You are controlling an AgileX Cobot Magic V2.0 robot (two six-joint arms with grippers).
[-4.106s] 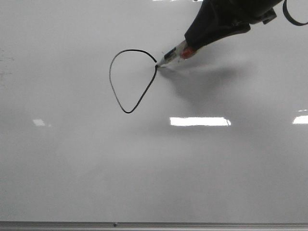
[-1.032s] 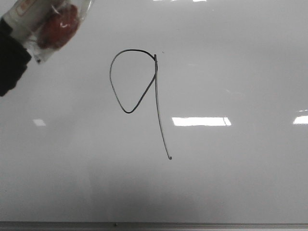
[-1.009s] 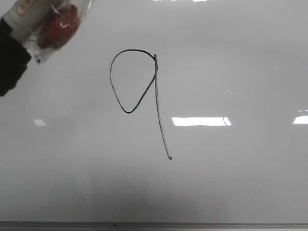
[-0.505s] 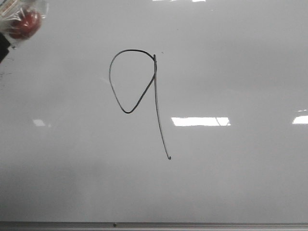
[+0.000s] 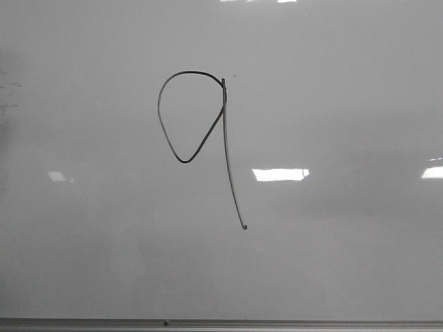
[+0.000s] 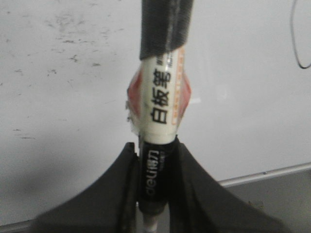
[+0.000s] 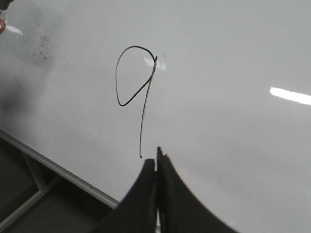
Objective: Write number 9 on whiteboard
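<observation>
The number 9 (image 5: 224, 111) is drawn in thin black line on the whiteboard (image 5: 332, 263), a teardrop loop with a long tail. Neither gripper shows in the front view. My left gripper (image 6: 153, 145) is shut on a whiteboard marker (image 6: 160, 107) with a white label and black body, held over the board's left part; a bit of the 9's line (image 6: 303, 66) shows at the edge of that view. My right gripper (image 7: 156, 160) is shut and empty, its tips well away from the 9.
The board's grey metal frame edge (image 5: 221, 323) runs along the near side. Faint dark smudges (image 6: 73, 43) mark the board's left part. Bright rectangular light reflections (image 5: 280, 174) lie on the surface. Below the frame is dark floor and a stand (image 7: 29, 194).
The 9's tail has been added to the loop. The left gripper with the marker has moved up and left, out of the front view.
</observation>
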